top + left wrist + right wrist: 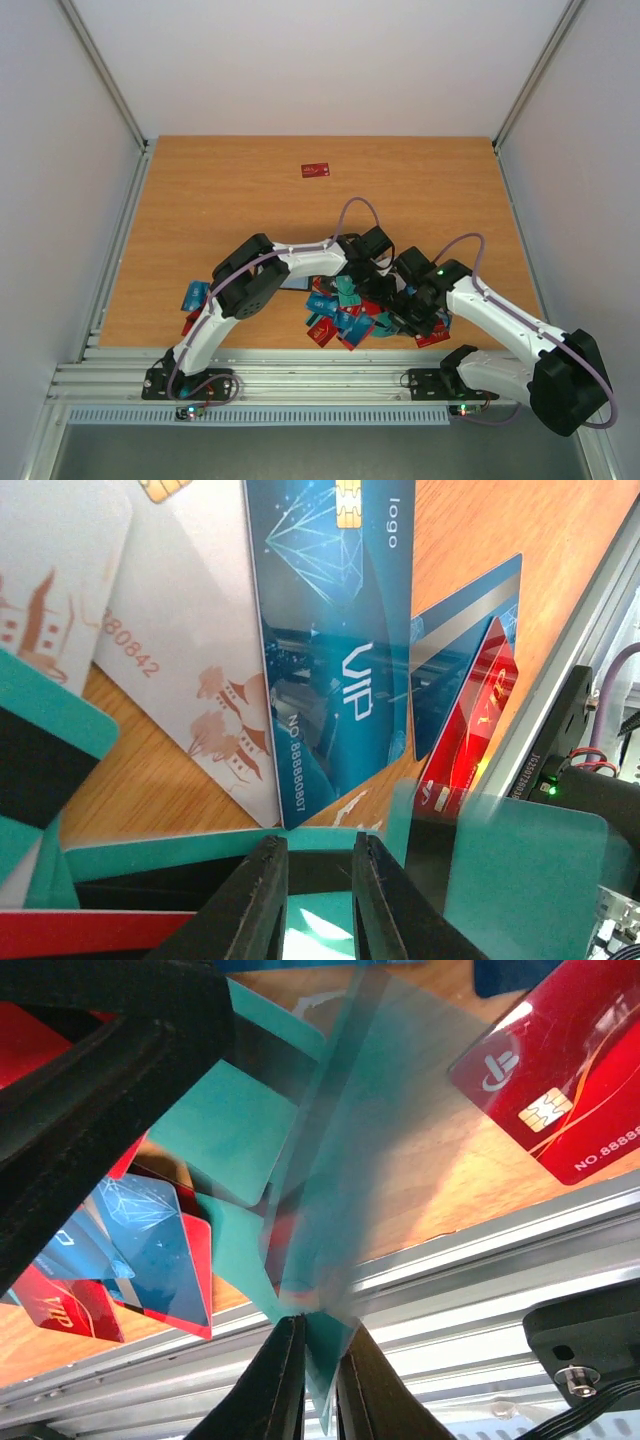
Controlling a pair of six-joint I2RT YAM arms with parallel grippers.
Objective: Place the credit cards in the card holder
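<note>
A heap of red, teal and blue credit cards (343,316) lies at the table's front middle, with both grippers over it. My right gripper (318,1325) is shut on the corner of a teal card (340,1190) and holds it edge-up above the heap; the same card shows in the left wrist view (530,880). My left gripper (318,845) hovers low over a teal card with a black stripe (150,848), its jaws narrowly apart with nothing between them. In the top view the left gripper (385,283) and right gripper (398,318) are close together. I cannot make out the black card holder.
One red card (315,170) lies alone at the far middle of the table. A blue VIP card (330,650), white cards (170,640) and a red card (560,1090) lie flat nearby. The aluminium rail (480,1260) runs along the near edge.
</note>
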